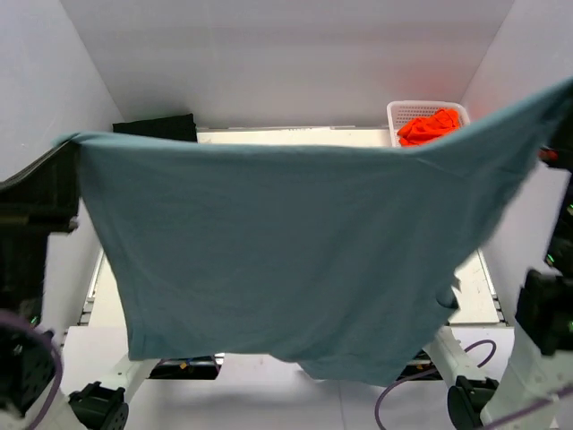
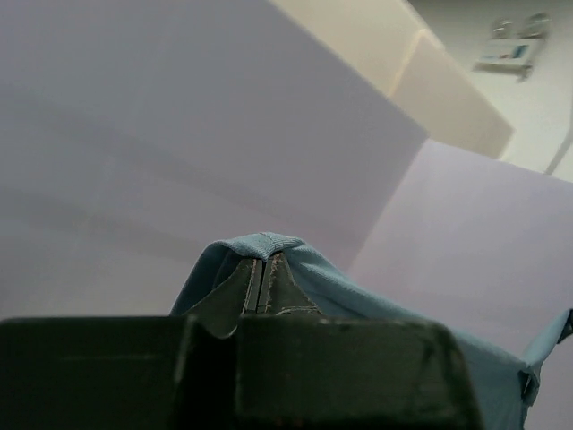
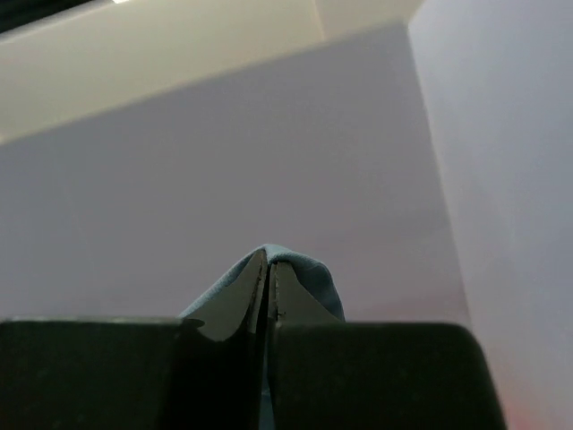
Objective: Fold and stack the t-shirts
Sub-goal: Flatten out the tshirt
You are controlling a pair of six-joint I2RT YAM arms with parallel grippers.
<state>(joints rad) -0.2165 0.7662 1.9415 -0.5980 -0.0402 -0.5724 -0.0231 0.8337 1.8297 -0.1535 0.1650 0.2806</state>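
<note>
A slate-blue t-shirt [image 1: 286, 251] hangs spread wide in the air above the table, held up by two corners. My left gripper [image 2: 264, 264] is shut on its left corner, and blue cloth [image 2: 269, 242] wraps over the fingertips. My right gripper [image 3: 269, 260] is shut on the right corner, with a fold of the same cloth [image 3: 309, 269] draped over its tips. In the top view the left corner [image 1: 76, 141] sits high at the left and the right corner [image 1: 555, 94] higher at the far right. An orange-red t-shirt [image 1: 430, 125] lies in the basket. A black t-shirt [image 1: 157, 127] lies at the table's back left.
The white lattice basket [image 1: 403, 112] stands at the back right of the table [image 1: 295, 136]. White enclosure walls rise on both sides and behind. The hanging shirt hides most of the tabletop. Arm bases and cables show at the bottom edge.
</note>
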